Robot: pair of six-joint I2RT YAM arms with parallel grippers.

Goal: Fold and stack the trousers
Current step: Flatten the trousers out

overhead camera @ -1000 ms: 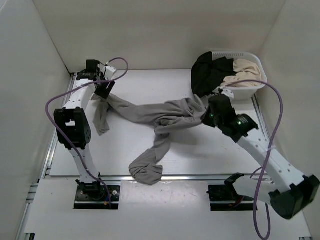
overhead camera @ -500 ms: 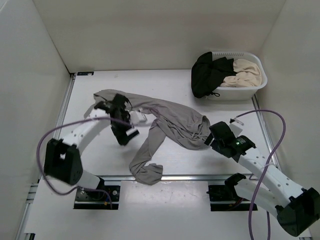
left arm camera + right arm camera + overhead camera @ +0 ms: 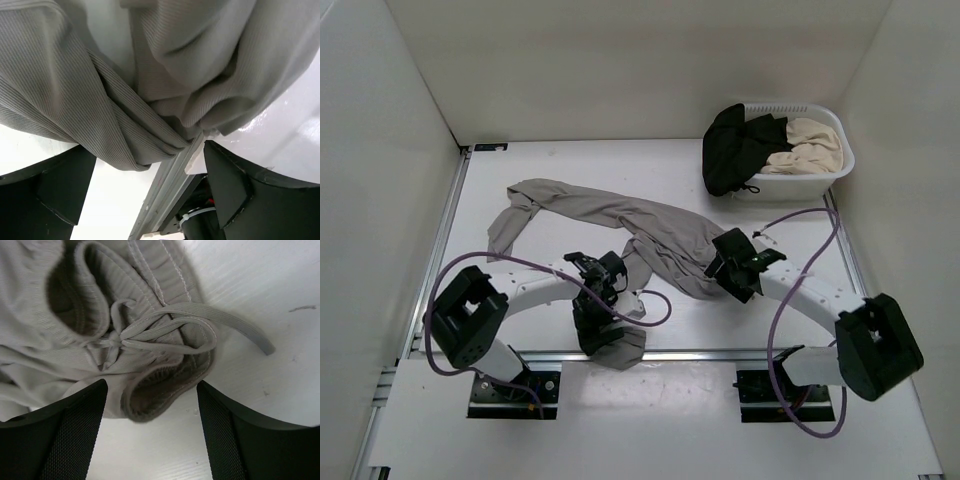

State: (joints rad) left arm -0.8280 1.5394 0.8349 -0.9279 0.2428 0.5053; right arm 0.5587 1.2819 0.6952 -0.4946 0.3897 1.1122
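The grey trousers [image 3: 660, 230] lie crumpled across the table. One leg runs to the far left and the other runs down to the front edge. My left gripper [image 3: 598, 325] is open, low over the bunched near leg end by the front edge. In the left wrist view the ribbed fabric [image 3: 165, 60] lies just ahead of the gripper [image 3: 147, 152]. My right gripper [image 3: 722, 268] is open at the waistband end. In the right wrist view the gripper [image 3: 151, 390] straddles the folded waistband [image 3: 155, 395], with the drawstring [image 3: 225, 325] looped beside it.
A white basket [image 3: 840, 140] at the back right holds a black garment [image 3: 735, 145] and a beige garment [image 3: 810, 140]. The metal rail of the table's front edge [image 3: 170, 195] runs right below the left gripper. White walls enclose the left, back and right.
My left arm swung from the far left corner to the near front, leaving one leg at the far left. My right gripper pulled the waistband nearer, then opened over it.
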